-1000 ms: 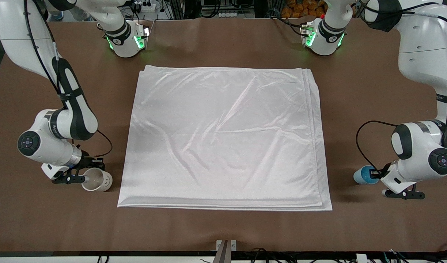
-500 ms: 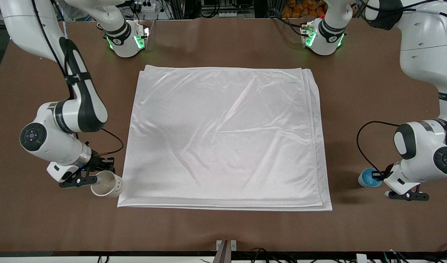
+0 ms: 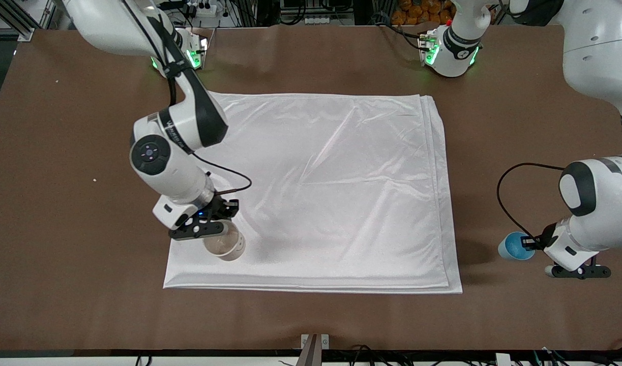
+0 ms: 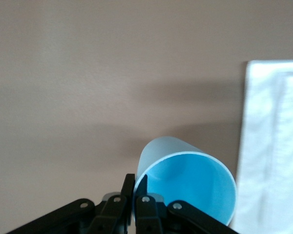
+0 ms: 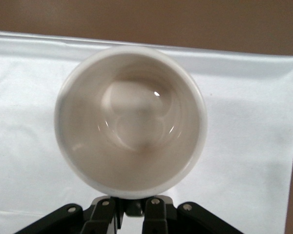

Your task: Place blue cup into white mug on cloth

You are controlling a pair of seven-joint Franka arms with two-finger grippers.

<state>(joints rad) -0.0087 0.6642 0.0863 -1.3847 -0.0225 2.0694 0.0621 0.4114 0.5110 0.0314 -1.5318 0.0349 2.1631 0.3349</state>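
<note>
Right gripper (image 3: 203, 230) clamped on the white mug (image 3: 224, 246) by its handle side, over the cloth (image 3: 321, 193) at the corner near the front camera, toward the right arm's end. Mug likely ceramic: stiff, weighty, breakable; handle grip seems sound. Left gripper (image 3: 578, 271) pinches the blue cup (image 3: 515, 246) at its rim, above bare table (image 3: 311, 317); cup looks light, thin-walled, probably slippery. Half a second back the mug hung off the cloth edge; cup barely shifted.

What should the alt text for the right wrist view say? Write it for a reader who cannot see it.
Seen from straight above, the empty white mug fills the view, its handle clamped by the right gripper at the picture's lower edge. The white cloth spreads under it, with a strip of brown table along the top.
</note>
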